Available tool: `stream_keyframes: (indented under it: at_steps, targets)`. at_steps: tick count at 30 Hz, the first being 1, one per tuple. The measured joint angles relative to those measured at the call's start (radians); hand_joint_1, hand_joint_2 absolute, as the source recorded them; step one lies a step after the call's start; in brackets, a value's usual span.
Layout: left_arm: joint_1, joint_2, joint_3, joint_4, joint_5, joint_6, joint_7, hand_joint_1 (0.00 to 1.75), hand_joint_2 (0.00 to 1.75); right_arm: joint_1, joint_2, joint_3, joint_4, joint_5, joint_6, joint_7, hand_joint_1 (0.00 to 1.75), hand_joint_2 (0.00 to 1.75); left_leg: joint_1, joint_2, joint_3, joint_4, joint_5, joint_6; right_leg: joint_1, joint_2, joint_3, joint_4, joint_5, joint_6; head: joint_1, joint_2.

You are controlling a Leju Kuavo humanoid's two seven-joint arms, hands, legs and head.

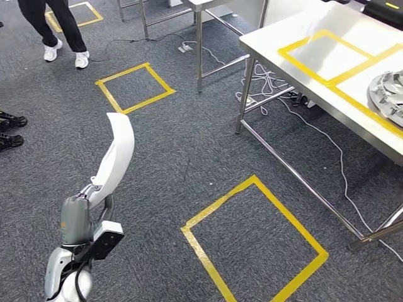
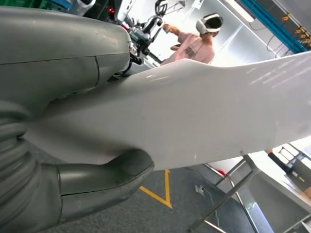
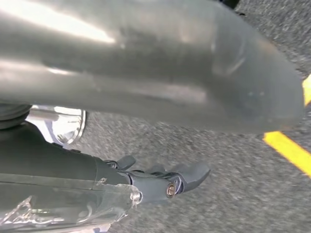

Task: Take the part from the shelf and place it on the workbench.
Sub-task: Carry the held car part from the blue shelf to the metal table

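My left hand (image 1: 78, 217) grips the lower end of a long, curved white part (image 1: 116, 154), which rises up and away from it at the lower left of the head view. The left wrist view has the same white part (image 2: 205, 111) running across the picture between the grey thumb (image 2: 106, 179) and the hand's upper cover. The steel workbench (image 1: 285, 38), marked with yellow tape, stands at the upper right, well apart from the part. In the right wrist view my right hand (image 3: 146, 87) hangs over the carpet, its fingers (image 3: 172, 179) apart from the thumb, holding nothing.
A silver ribbed disc (image 1: 387, 94) lies on the workbench's right end. Yellow taped squares (image 1: 254, 242) (image 1: 135, 87) mark the grey carpet. Cables (image 1: 266, 82) trail under the bench. A person's legs (image 1: 62, 31) stand at the far left. Another person (image 2: 198, 43) wears a headset.
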Motion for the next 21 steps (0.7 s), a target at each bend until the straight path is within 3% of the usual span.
stream_keyframes:
  at_steps: [1, 3, 5, 6, 9, 13, 16, 17, 19, 20, 21]
  targets:
    - [0.000, 0.000, 0.001, 0.000, 0.000, 0.000, 0.000, 1.64, 1.75, 0.000, 0.000, 0.000, 0.000, 0.000, 0.000, 0.000, 0.00, 0.00, 0.000, 0.013, 0.005, -0.002, -0.002, 0.006, 0.002, -0.032, -0.016, 0.033, -0.017, 0.004, 0.004, 0.000]
    - [0.003, 0.000, 0.002, 0.000, 0.000, 0.000, 0.000, 1.64, 1.75, -0.005, 0.001, 0.000, 0.000, 0.000, 0.000, 0.000, 0.00, 0.00, -0.003, 0.040, 0.014, -0.003, -0.009, 0.014, 0.003, -0.093, -0.080, 0.156, -0.074, 0.011, 0.009, 0.000]
    - [0.005, 0.001, 0.002, 0.000, 0.000, 0.000, 0.000, 1.64, 1.75, -0.008, 0.002, 0.000, 0.000, 0.002, 0.000, 0.000, 0.00, 0.00, -0.006, 0.068, 0.024, -0.003, -0.019, 0.015, 0.000, -0.108, -0.146, 0.267, -0.106, 0.015, 0.009, 0.000]
    - [0.005, 0.002, 0.002, 0.000, 0.000, 0.000, 0.000, 1.64, 1.75, -0.006, 0.003, -0.001, 0.000, 0.003, 0.000, 0.000, 0.00, 0.00, -0.006, 0.079, 0.030, -0.003, -0.024, 0.015, -0.001, -0.111, -0.156, 0.279, -0.097, 0.016, 0.010, 0.000]
    - [0.006, 0.002, 0.002, 0.000, 0.000, 0.000, 0.000, 1.64, 1.75, -0.003, 0.003, -0.001, 0.000, 0.004, -0.001, 0.000, 0.00, 0.00, -0.006, 0.094, 0.039, -0.003, -0.032, 0.013, -0.002, -0.113, -0.143, 0.245, -0.059, 0.017, 0.010, 0.000]
    - [0.006, 0.002, 0.002, 0.000, 0.000, 0.000, 0.000, 1.64, 1.75, -0.003, 0.003, -0.001, 0.000, 0.005, -0.001, 0.000, 0.00, 0.00, -0.006, 0.095, 0.041, -0.003, -0.033, 0.012, -0.002, -0.113, -0.139, 0.234, -0.052, 0.016, 0.010, 0.000]
    - [0.006, 0.001, 0.003, 0.000, 0.000, 0.000, 0.000, 1.64, 1.75, -0.002, 0.003, -0.002, 0.000, 0.005, -0.001, 0.000, 0.00, 0.00, -0.006, 0.106, 0.051, -0.003, -0.040, 0.009, -0.002, -0.124, -0.095, 0.144, -0.003, 0.015, 0.010, 0.000]
    - [0.005, 0.001, 0.003, 0.000, -0.001, 0.000, 0.000, 1.64, 1.75, -0.002, 0.003, -0.002, 0.000, 0.006, -0.001, 0.000, 0.00, 0.00, -0.007, 0.112, 0.058, -0.003, -0.045, 0.006, 0.000, -0.144, -0.070, 0.093, 0.017, 0.014, 0.010, 0.000]
    - [0.006, 0.002, 0.003, -0.001, -0.001, 0.000, 0.000, 1.64, 1.75, -0.006, 0.003, -0.002, 0.000, 0.008, 0.000, 0.000, 0.00, 0.00, -0.014, 0.124, 0.067, -0.002, -0.055, -0.002, 0.005, -0.171, -0.035, 0.028, 0.034, 0.005, 0.010, 0.000]
    - [0.004, 0.001, 0.003, -0.001, -0.002, 0.000, 0.001, 1.64, 1.75, -0.007, 0.004, -0.003, 0.000, 0.010, 0.000, 0.000, 0.00, 0.00, -0.015, 0.123, 0.072, 0.001, -0.065, -0.012, 0.006, -0.169, -0.022, 0.004, 0.036, -0.007, 0.009, 0.000]
    - [0.004, 0.002, 0.003, -0.002, -0.002, 0.001, 0.002, 1.64, 1.75, -0.009, 0.004, -0.003, 0.000, 0.012, 0.000, 0.000, 0.00, 0.00, -0.016, 0.109, 0.052, 0.047, -0.092, -0.020, 0.005, -0.146, -0.017, 0.001, 0.032, -0.020, 0.005, 0.000]
